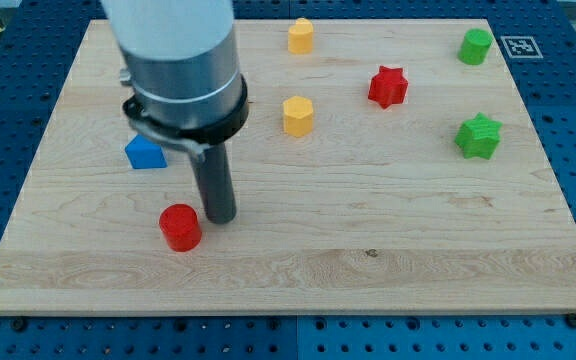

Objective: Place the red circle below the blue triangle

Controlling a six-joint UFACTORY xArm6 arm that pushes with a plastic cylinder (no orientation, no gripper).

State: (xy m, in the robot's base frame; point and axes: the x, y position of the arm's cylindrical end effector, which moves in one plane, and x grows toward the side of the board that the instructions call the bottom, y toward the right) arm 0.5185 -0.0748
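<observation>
Red circle (180,227) beside my tip (220,219)

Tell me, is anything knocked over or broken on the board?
Nothing stands out. The blocks sit flat and whole on the wooden board. My tip rests just right of the red circle, which lies below the blue triangle.

Non-task items, all up and to the view's right of my tip (220,218): two yellow blocks (298,116) (301,35), red star (388,86). Farther right: green star (478,136), green cylinder (475,46), all on the wooden table (368,260).
</observation>
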